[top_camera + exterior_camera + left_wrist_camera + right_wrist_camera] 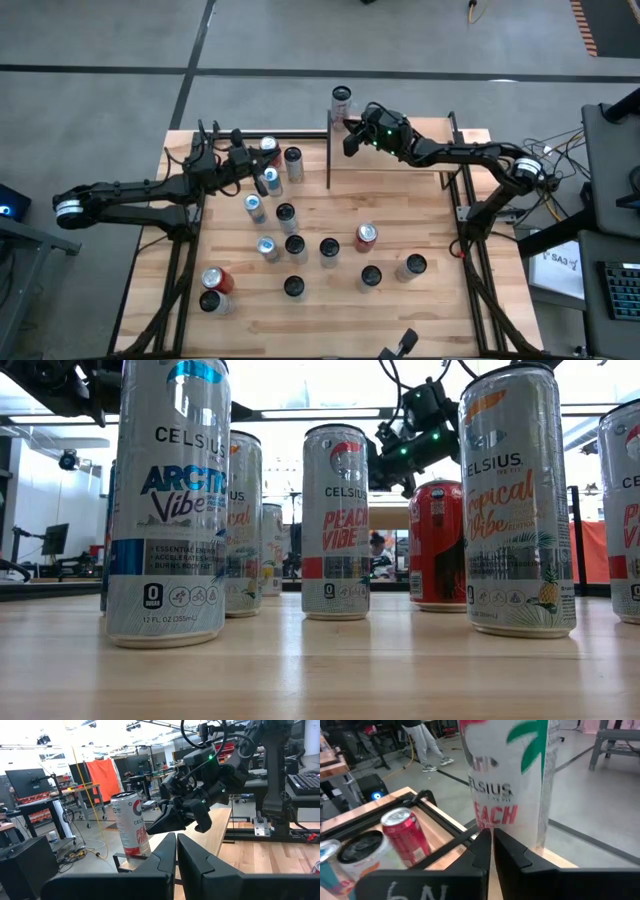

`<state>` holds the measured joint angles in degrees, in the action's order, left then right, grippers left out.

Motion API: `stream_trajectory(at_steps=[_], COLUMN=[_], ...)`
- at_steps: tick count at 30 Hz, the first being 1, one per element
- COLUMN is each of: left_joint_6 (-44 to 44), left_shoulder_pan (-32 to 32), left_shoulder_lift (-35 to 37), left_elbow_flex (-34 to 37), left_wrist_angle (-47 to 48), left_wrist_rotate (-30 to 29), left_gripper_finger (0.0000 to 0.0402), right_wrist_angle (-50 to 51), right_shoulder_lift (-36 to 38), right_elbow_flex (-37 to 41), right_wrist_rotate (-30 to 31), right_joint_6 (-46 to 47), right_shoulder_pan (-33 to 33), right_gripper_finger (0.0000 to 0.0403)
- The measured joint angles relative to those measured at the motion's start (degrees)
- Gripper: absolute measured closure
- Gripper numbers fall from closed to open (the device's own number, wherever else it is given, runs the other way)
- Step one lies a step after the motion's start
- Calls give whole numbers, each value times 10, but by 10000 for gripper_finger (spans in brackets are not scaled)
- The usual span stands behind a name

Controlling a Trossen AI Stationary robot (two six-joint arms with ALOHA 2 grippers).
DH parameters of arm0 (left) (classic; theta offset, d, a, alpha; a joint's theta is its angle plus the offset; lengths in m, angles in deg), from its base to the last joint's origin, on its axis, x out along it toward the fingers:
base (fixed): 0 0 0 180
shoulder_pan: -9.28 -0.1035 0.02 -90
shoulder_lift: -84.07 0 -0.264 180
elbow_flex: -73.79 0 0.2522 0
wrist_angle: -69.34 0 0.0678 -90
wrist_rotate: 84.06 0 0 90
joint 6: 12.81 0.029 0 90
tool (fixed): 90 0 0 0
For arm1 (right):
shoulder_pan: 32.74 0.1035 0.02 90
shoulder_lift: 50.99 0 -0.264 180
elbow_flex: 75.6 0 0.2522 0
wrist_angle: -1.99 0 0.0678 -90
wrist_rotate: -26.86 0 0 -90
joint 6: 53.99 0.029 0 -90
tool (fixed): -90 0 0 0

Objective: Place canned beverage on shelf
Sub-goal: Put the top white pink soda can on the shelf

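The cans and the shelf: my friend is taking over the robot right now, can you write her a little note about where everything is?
Left gripper: shut, empty, hovering over the cans at the table's far left.
Right gripper: shut, empty, close beside the Peach Vibe can.
Shelf: at the table's far edge; that one can stands upright at its far left corner.
Done: one can is on the shelf.
Left: about fourteen cans are on the table, including a red one. Pick any for the next run.

In the right wrist view, the tall white peach-flavour can [507,780] is blurred and its top is cut off; the shelf beneath is mostly hidden.
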<state>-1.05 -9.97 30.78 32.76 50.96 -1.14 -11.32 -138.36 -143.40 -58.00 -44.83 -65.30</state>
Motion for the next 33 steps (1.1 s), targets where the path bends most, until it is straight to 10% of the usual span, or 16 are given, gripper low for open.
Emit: stream_trajectory(at_steps=[33], left_joint_6=[3], left_shoulder_pan=[0], left_shoulder_lift=[0], left_elbow_flex=[0], left_wrist_angle=[-8], left_wrist_rotate=[0], left_gripper_finger=[402], right_wrist_angle=[-6], right_shoulder_lift=[-3], right_elbow_flex=[1], right_wrist_rotate=[10], right_joint_6=[-24], right_shoulder_pan=[-7], right_gripper_finger=[390])
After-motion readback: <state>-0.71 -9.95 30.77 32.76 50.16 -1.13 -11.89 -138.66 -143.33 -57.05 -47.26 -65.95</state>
